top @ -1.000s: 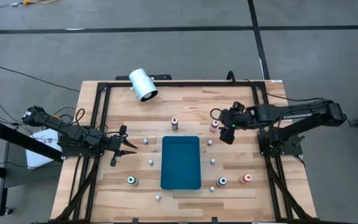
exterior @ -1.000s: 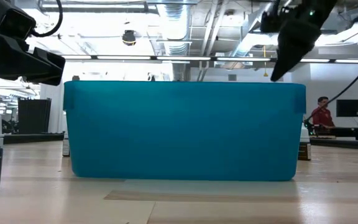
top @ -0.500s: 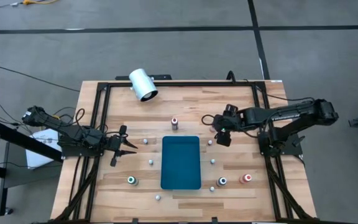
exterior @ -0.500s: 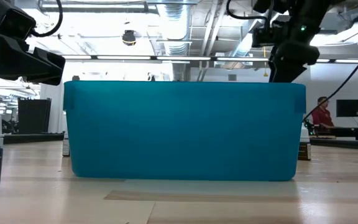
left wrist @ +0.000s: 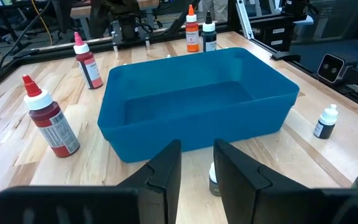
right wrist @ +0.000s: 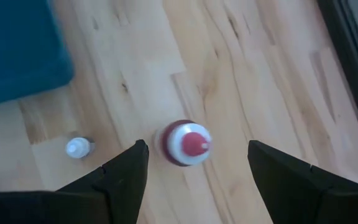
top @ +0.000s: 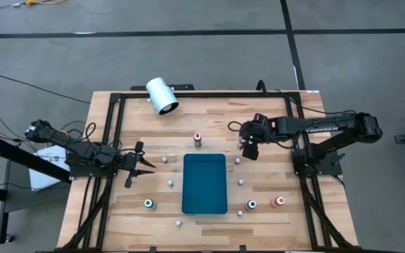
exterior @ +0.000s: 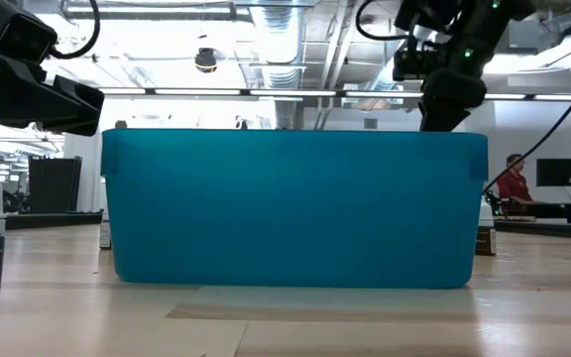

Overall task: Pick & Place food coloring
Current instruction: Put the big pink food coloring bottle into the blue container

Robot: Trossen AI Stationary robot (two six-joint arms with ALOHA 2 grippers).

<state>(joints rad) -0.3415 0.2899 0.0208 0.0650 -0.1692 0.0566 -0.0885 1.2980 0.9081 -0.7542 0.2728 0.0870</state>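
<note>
One red bottle (right wrist: 186, 142), right claw (right wrist: 197, 171) above (spread)

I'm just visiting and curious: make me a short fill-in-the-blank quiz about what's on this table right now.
1. The right gripper hangs with its fingers ___ above a red-capped bottle.
2. The bin in the middle of the table is ___ in colour.
3. The white cylinder lies near the table's ___ edge.

Missing words: open; teal; far
</note>
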